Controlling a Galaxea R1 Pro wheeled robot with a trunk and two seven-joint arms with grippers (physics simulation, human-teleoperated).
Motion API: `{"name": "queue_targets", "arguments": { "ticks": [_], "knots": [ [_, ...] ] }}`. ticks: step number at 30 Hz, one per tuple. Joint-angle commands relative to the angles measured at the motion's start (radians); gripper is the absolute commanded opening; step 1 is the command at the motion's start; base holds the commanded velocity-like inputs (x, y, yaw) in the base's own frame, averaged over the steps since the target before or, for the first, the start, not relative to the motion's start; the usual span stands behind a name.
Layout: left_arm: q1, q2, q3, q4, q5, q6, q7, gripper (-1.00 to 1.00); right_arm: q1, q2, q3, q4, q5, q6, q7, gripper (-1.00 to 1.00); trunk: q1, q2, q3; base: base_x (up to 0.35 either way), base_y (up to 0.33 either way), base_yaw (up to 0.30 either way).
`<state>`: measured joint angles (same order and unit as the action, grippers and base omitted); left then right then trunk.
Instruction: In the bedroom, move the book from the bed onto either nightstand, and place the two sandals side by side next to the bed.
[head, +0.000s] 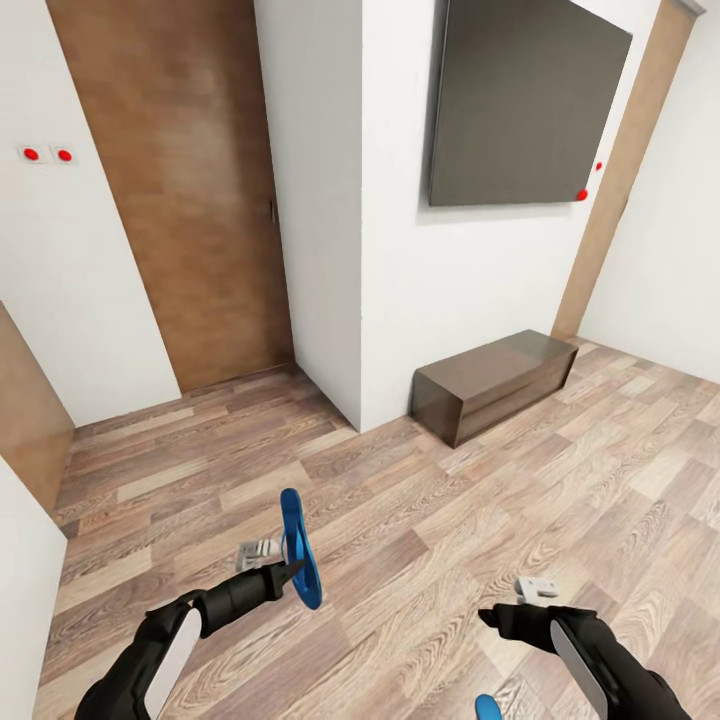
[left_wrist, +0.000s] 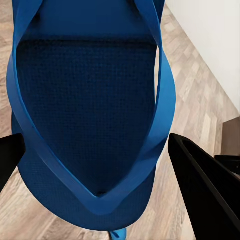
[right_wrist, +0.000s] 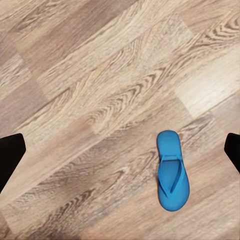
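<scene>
I am holding one blue sandal (head: 299, 548) in my left gripper (head: 290, 574), above the wood-plank floor (head: 420, 520). My left jaws are pinching it by its lower part, and the sandal is standing almost upright in the air, with its sole on edge. In the left wrist view the sandal (left_wrist: 90, 115) is very close, with its straps toward the camera and my dark fingers (left_wrist: 205, 185) on both sides of it.

My right gripper (head: 500, 612) is hanging over the floor with nothing between its jaws, which are spread wide apart. The second sandal (right_wrist: 171, 170) is lying flat on the floor under it, straps up, and its tip (head: 487, 708) is showing at the lower edge of the head view.

Ahead, I am seeing a long dark brown bench (head: 495, 383) against the white wall, a dark panel (head: 525, 100) above it, and a wooden door (head: 185, 190).
</scene>
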<state>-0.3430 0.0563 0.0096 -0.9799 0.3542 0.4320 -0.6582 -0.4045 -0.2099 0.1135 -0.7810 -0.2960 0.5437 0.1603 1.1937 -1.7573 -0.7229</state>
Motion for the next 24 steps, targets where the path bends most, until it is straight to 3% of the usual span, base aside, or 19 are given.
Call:
{"name": "queue_targets", "arguments": {
  "ticks": [1,18,21,24],
  "knots": [
    [-0.001,-0.001,0.001,0.0,0.008,0.008,-0.001,-1.0,-0.001,-0.001,0.003,-0.001,-0.001,0.004,0.001,1.0,0.004,-0.008,-0.004,0.0,0.0,0.0],
    [0.0,-0.002,0.0,0.0,0.011,0.009,-0.001,-1.0,-0.002,-0.005,0.002,-0.007,0.022,0.004,0.001,1.0,0.069,-0.127,-0.057,0.0,0.0,0.0],
    [0.0,-0.001,0.0,0.0,0.011,0.009,-0.001,-1.0,-0.002,-0.005,0.002,-0.006,0.053,0.004,0.0,1.0,0.081,-0.148,-0.067,0.0,0.0,0.0],
    [0.0,-0.001,0.0,0.0,0.011,0.01,-0.001,-1.0,-0.002,-0.006,0.002,-0.007,0.122,0.004,-0.012,1.0,0.092,-0.169,-0.076,0.0,0.0,0.0]
  ]
}}
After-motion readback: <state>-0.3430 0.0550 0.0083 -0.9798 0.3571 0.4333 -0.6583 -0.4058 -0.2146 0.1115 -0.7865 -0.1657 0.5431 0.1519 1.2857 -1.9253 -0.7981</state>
